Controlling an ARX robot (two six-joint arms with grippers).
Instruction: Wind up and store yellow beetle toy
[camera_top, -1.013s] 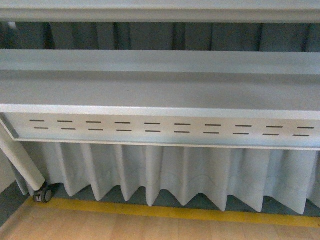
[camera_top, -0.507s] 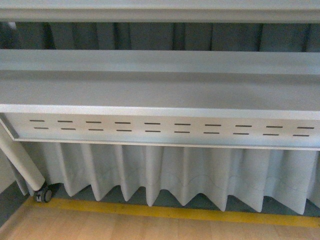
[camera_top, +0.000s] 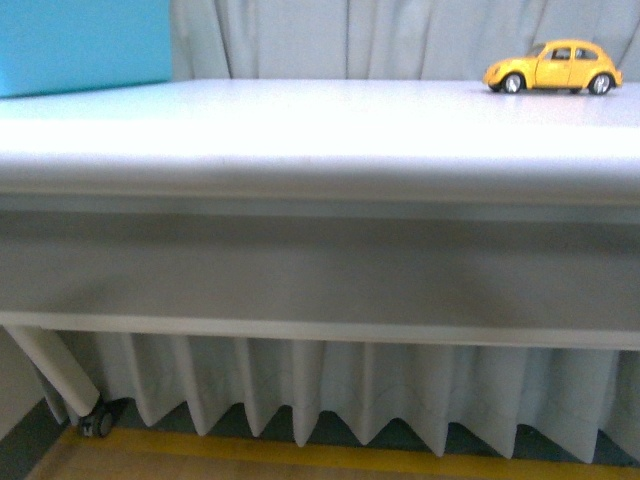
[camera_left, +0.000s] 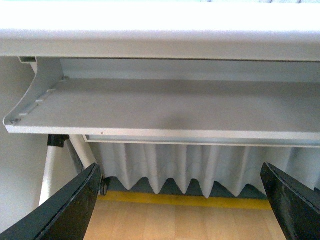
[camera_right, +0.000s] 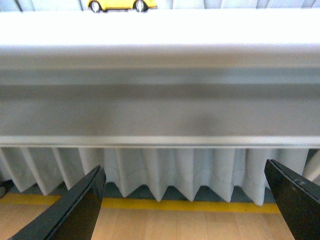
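The front view has jumped up: half a second ago it stared at a slotted panel beneath a shelf, and now the top of the pale desk (camera_top: 300, 120) shows in the upper part of the picture. And there it is, the yellow beetle toy (camera_top: 553, 67), out at about one o'clock, standing on its wheels side-on at the desk's far right, nothing touching it. Over at eleven o'clock a blue box (camera_top: 85, 45) sits at the desk's far left, well apart from the car. A grey curtain (camera_top: 350, 40) hangs behind both. The desk's thick front edge stands between the camera and the car. Below, at six o'clock, a pleated skirt (camera_top: 330, 390) drops to a yellow floor line (camera_top: 350, 457), with a caster wheel (camera_top: 97, 422) at seven o'clock. The left hand (camera_left: 180, 172) is spread wide and holds nothing, low in front of the shelf (camera_left: 175, 105) under the desk. The right hand (camera_right: 185, 167) is spread wide too, empty, below the desk edge, with the toy (camera_right: 121, 4) just peeking above that edge.
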